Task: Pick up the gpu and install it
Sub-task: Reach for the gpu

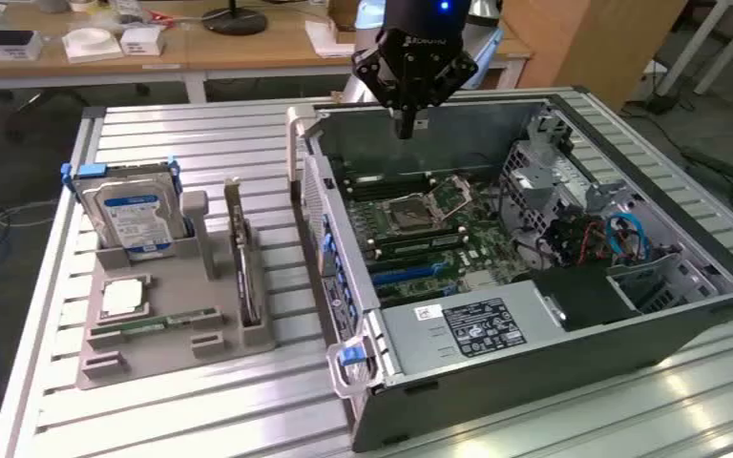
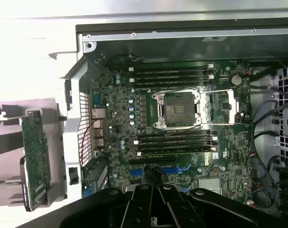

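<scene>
We see a silver worktop [image 1: 214, 410] made of long metal strips, in a room with other tables. Near us, on the exterior view's left, a grey tray [image 1: 163, 358] sits on it and holds spare parts.

The gpu [image 1: 244, 272] stands on its thin edge in a slot of this tray. Nothing is touching it. Just beside it, a little farther back, a hard drive [image 1: 131, 215] with a blue label stands in the same tray.

We think the gpu is light and stiff, like a thin hard board. We also think it breaks easily, because tiny parts cover its flat sides. Its top long edge sticks up free, so that looks like the best place to hold it. A soft pinch across the two flat sides near the middle should keep it from tipping.

On the exterior view's right lies an open computer case [image 1: 519, 372]. Inside we see the green motherboard [image 1: 456, 239] with a blue slot [image 1: 405, 274].

Farther back, the end effector [image 1: 405, 129] hangs over the far end of the case, well apart from the gpu. Its fingers are pressed together and hold nothing.

Behind it all stand wooden desks [image 1: 214, 48] with small things on them.
</scene>
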`<state>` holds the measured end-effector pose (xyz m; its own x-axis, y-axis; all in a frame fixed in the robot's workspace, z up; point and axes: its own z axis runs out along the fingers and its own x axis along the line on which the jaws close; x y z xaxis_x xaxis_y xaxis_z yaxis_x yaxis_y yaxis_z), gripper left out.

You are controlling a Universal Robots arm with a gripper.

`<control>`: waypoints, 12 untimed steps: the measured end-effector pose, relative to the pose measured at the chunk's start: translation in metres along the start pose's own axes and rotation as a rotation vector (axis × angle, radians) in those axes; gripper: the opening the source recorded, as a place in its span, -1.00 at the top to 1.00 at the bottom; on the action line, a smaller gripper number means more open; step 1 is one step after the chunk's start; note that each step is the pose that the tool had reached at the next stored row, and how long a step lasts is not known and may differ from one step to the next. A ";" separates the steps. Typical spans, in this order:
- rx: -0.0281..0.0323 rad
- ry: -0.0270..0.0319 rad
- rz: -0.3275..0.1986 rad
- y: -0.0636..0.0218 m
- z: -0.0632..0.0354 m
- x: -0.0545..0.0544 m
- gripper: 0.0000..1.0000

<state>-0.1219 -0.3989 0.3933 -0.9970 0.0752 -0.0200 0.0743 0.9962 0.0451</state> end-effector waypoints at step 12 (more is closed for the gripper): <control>0.0000 0.0001 0.000 -0.0004 -0.0002 0.006 0.80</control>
<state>-0.1274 -0.3989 0.3933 -0.9970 0.0753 -0.0199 0.0744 0.9962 0.0450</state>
